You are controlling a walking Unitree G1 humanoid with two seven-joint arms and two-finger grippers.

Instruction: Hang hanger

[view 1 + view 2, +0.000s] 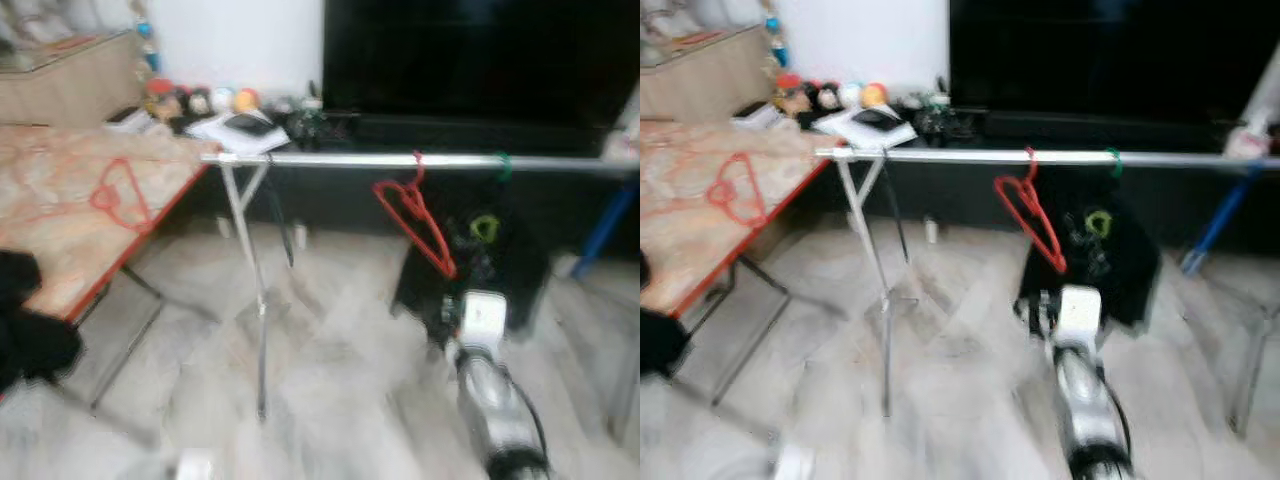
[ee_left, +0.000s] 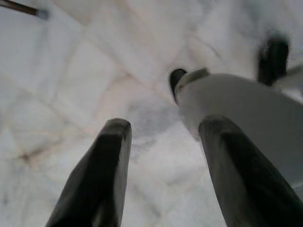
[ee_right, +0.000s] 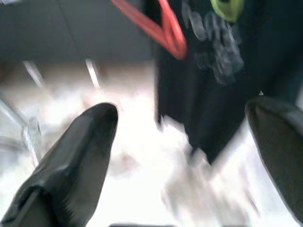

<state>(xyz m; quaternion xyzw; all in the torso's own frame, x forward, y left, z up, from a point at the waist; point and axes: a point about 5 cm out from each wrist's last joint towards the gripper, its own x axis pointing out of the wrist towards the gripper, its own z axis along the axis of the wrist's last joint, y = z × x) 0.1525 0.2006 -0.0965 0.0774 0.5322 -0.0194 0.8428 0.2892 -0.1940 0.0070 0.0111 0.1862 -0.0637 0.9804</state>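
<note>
A red hanger (image 1: 415, 215) hangs by its hook on the silver rail (image 1: 330, 159), its body tilted down to the right. Beside it a green hanger (image 1: 503, 165) carries a black shirt (image 1: 495, 265). A second red hanger (image 1: 122, 195) lies flat on the table at the left. My right arm (image 1: 490, 395) reaches forward below the rail, and my right gripper (image 3: 184, 111) is open and empty, just short of the hung red hanger (image 3: 163, 26) and the black shirt (image 3: 213, 71). My left gripper (image 2: 163, 130) points down at the floor, open and empty.
A patterned table with an orange edge (image 1: 60, 230) stands at the left, with a black cloth (image 1: 30, 335) on it. The rack's silver legs (image 1: 255, 290) stand mid-floor. A dark TV (image 1: 480, 50) and toys (image 1: 200, 100) are behind. A blue pole (image 1: 605, 230) leans at the right.
</note>
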